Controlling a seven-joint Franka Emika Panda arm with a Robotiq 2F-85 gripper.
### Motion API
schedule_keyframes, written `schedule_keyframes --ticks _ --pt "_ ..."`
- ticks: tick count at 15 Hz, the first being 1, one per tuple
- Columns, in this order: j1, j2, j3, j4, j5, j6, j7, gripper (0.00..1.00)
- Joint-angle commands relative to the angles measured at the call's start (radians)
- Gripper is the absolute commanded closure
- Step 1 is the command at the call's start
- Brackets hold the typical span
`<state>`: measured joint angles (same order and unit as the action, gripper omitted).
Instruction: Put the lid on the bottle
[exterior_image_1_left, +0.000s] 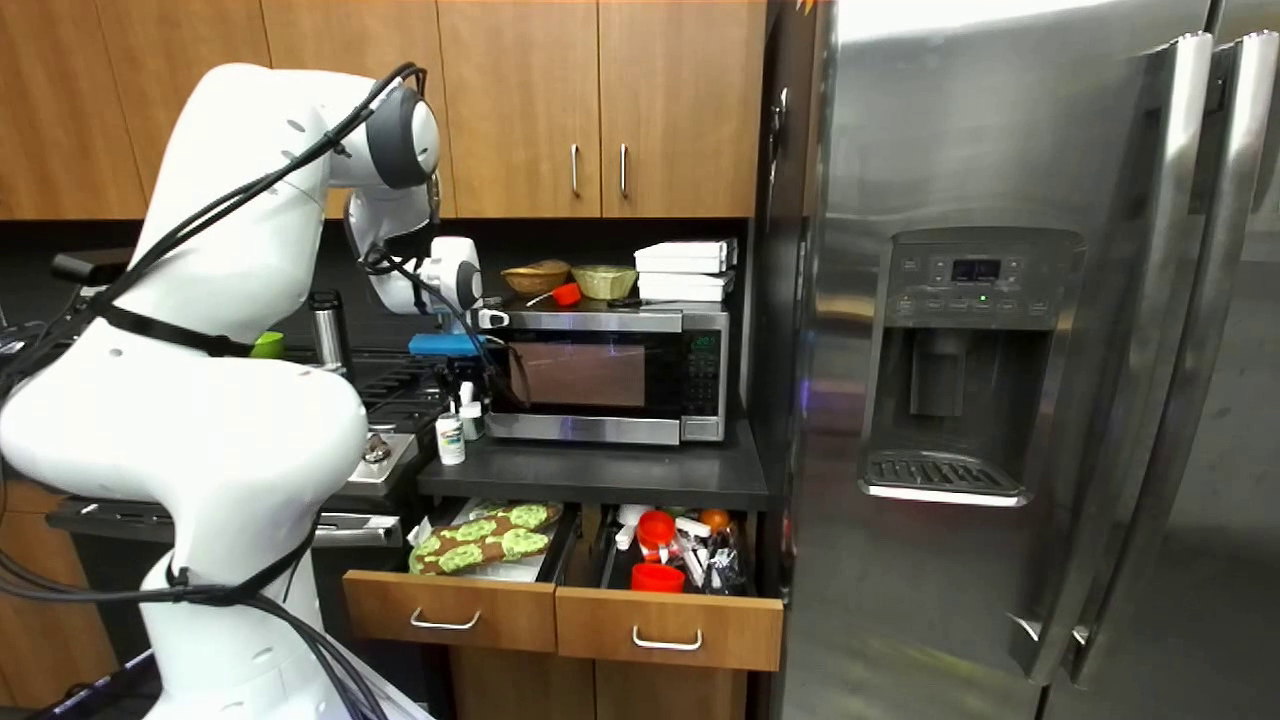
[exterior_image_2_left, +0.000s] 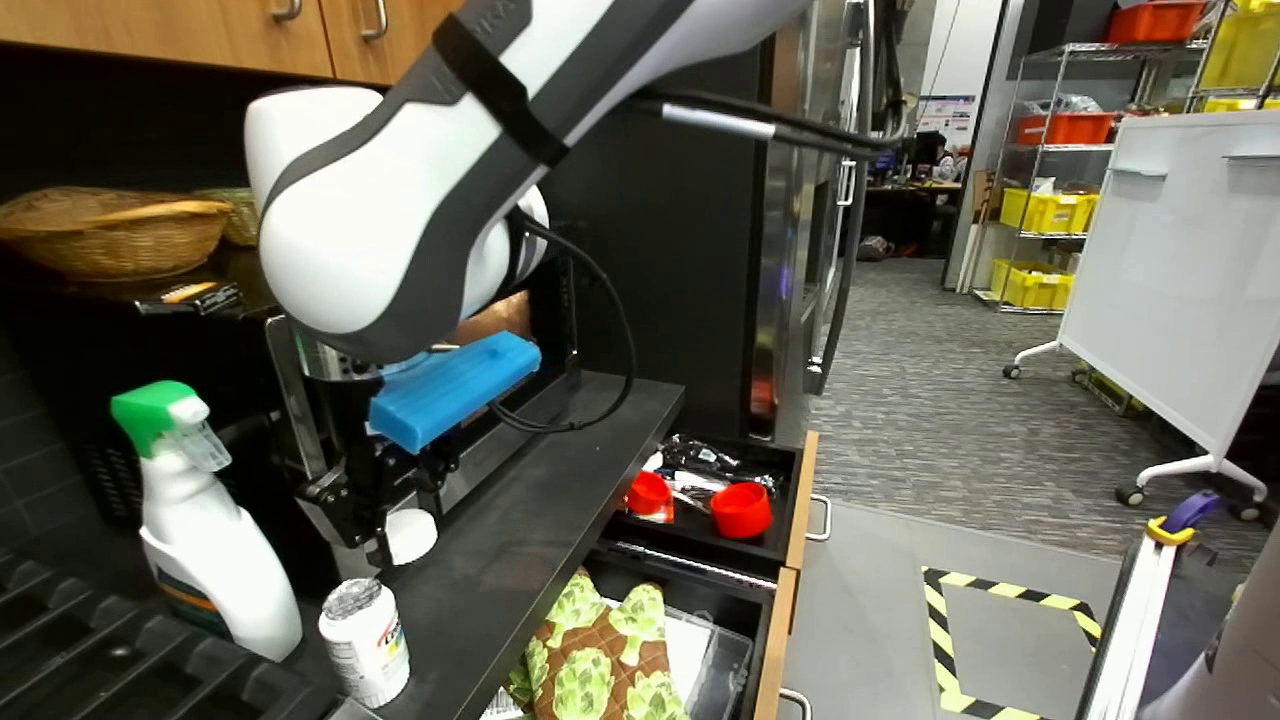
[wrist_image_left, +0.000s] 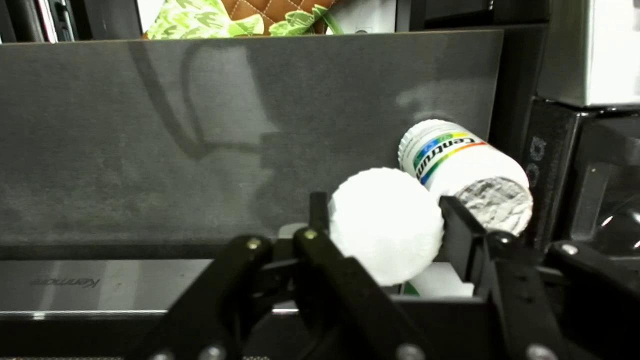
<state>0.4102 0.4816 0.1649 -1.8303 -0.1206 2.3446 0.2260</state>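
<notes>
Lid (wrist_image_left: 385, 230), white, round, ridged at the edge: in the wrist view, pinched in the black gripper (wrist_image_left: 386, 220), which bears on it from two opposite sides. Bottle (wrist_image_left: 455, 157), white, labelled Centrum, rainbow stripe; top faced with wrinkled grey-white material; set on the dark counter (wrist_image_left: 125, 175), near the lid. In an exterior view: lid off the bottle, held near its top; bottle upright; spray bottle (exterior_image_2_left: 215, 555), white with green head, standing close by; blue block (exterior_image_2_left: 455, 385), mounted above the gripper; wicker basket (exterior_image_2_left: 120, 240), brown. In an exterior view: bottle upright at the counter's end, next to the stove (exterior_image_1_left: 392, 465); microwave (exterior_image_1_left: 585, 430), steel-trimmed, bearing stacked white boxes (exterior_image_1_left: 685, 265); drawers (exterior_image_1_left: 670, 615), two, standing open, one containing a quilted cloth (exterior_image_1_left: 485, 545), brown with green print, the other red cups (exterior_image_1_left: 657, 577); refrigerator (exterior_image_1_left: 930, 600), steel. Lid not surely distinguishable there.
</notes>
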Motion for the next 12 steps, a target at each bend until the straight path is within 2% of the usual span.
schedule_keyframes --ticks 1,12 --pt "0.006 -0.022 0.012 0.004 -0.012 -0.033 0.0 0.69" --pt "0.01 -0.008 0.052 0.026 0.006 -0.064 -0.011 0.69"
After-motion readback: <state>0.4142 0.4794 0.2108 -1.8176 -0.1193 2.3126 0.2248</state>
